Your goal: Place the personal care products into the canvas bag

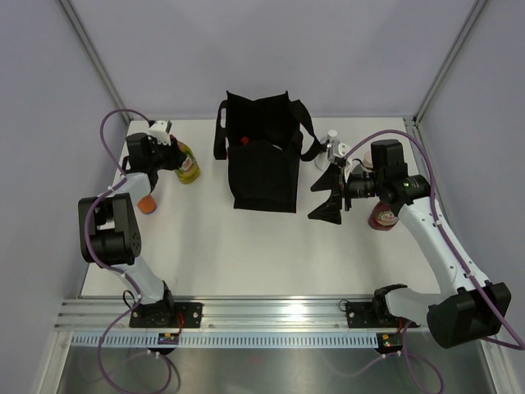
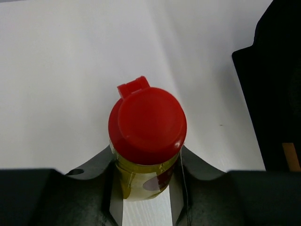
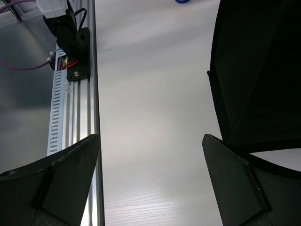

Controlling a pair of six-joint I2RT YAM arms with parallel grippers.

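Observation:
The black canvas bag [image 1: 262, 168] stands upright at mid-table with its mouth open; its dark side also fills the right of the left wrist view [image 2: 277, 94] and the right wrist view [image 3: 258, 70]. My left gripper [image 1: 179, 156] [image 2: 143, 188] is shut on the yellow bottle with the red cap [image 1: 189, 168] [image 2: 147, 125], which stands upright left of the bag. My right gripper [image 1: 332, 195] [image 3: 150, 179] hangs open and empty just right of the bag. A cream pump bottle [image 1: 332, 138] and a small silver bottle [image 1: 344, 153] stand behind it. A dark red bottle [image 1: 382, 218] sits under the right arm.
A small orange-red object [image 1: 148, 203] lies by the left arm, near the table's left edge. Something red [image 1: 244, 140] shows inside the bag's mouth. The aluminium rail [image 1: 262, 316] [image 3: 80, 117] runs along the near edge. Grey walls close in the back and sides.

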